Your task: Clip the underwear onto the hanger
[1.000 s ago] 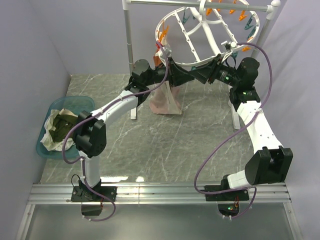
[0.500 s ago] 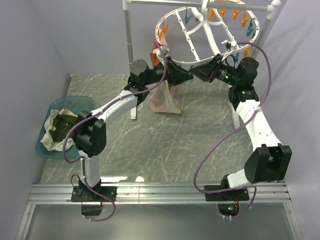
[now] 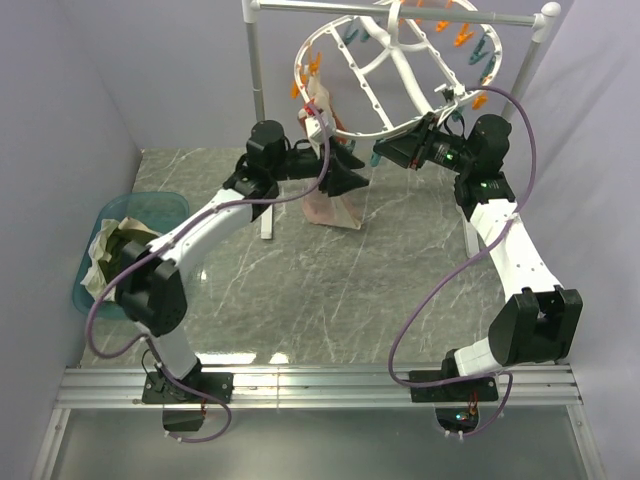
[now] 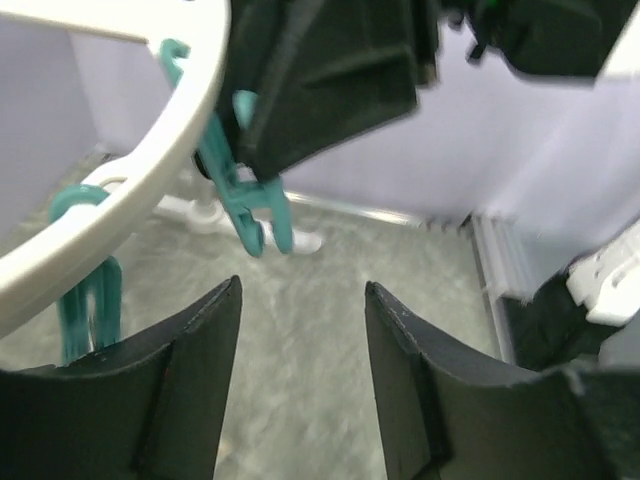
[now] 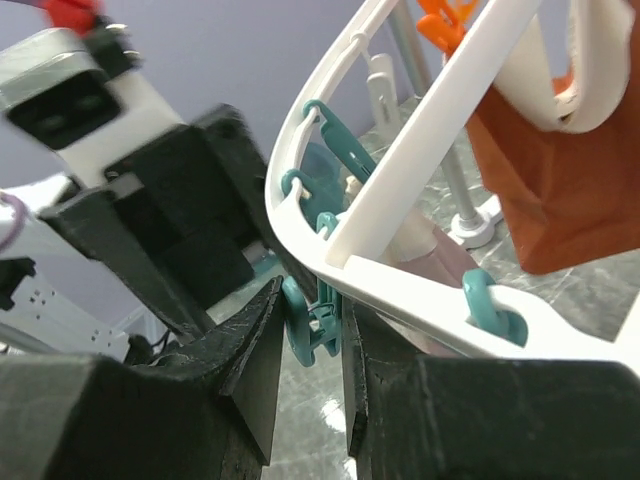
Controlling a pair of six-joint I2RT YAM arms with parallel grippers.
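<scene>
Now: left gripper (image 4: 302, 300) wide open, empty; right gripper (image 5: 312, 318) pinching teal peg (image 5: 303, 338) on hanger (image 5: 445, 105) rim.

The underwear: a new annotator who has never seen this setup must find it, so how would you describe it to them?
Find the big white oval hanger hung at the back. Below its near-left rim, the underwear hangs down. It is pale pinkish-beige, unlike the rust-orange garment hanging nearby and the olive-green cloth in the teal basin.

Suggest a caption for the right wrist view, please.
Right gripper pinching a teal peg under the hanger rim, a rust-orange garment hanging beside.
</scene>
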